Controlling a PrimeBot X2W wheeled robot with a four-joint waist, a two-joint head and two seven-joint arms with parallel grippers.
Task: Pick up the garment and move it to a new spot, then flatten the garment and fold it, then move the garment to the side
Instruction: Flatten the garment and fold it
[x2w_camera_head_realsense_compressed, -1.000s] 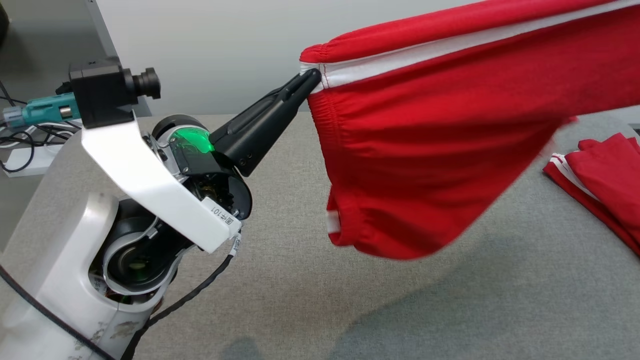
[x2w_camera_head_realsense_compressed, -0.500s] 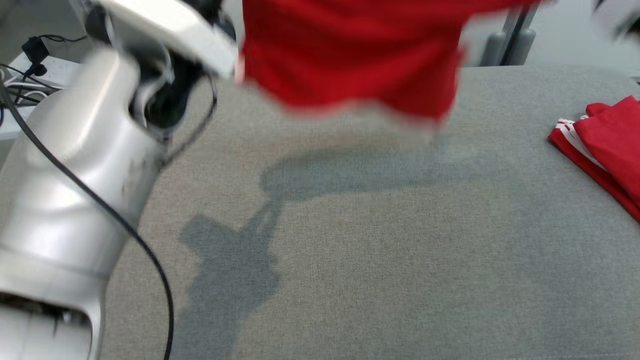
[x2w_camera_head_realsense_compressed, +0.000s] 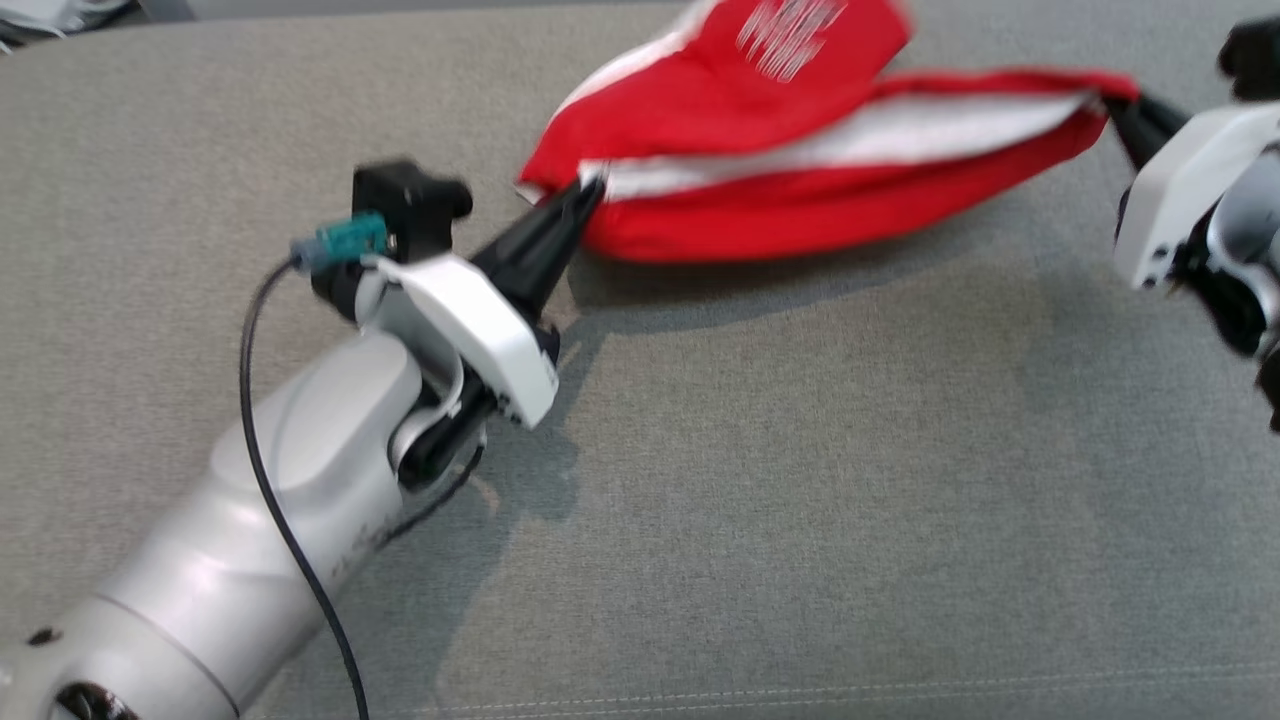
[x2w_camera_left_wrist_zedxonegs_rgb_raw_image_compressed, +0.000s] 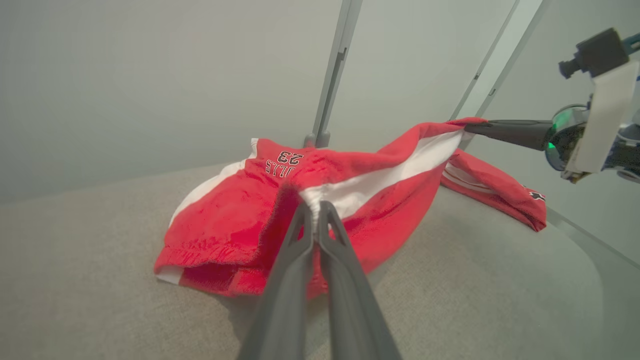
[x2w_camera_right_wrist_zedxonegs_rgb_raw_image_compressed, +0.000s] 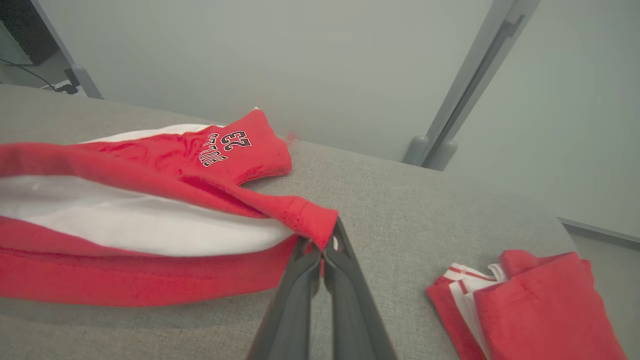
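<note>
The left gripper (x2w_camera_head_realsense_compressed: 583, 192) is pinching one corner of the red shorts (x2w_camera_head_realsense_compressed: 800, 215), its fingers closed tight on the white-striped edge. The right gripper (x2w_camera_head_realsense_compressed: 1118, 102) is clamping the opposite corner the same way. Between them the shorts are sagging onto the grey table (x2w_camera_head_realsense_compressed: 800, 480), one leg lying toward the far side. A folded red garment (x2w_camera_right_wrist_zedxonegs_rgb_raw_image_compressed: 530, 300) is lying near the right gripper.

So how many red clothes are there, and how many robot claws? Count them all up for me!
Red clothes: 2 (the held garment and the folded garment lying apart from it)
Claws: 2 (the left claw and the right claw, each pinching one end of the held garment)
Total: 4
</note>
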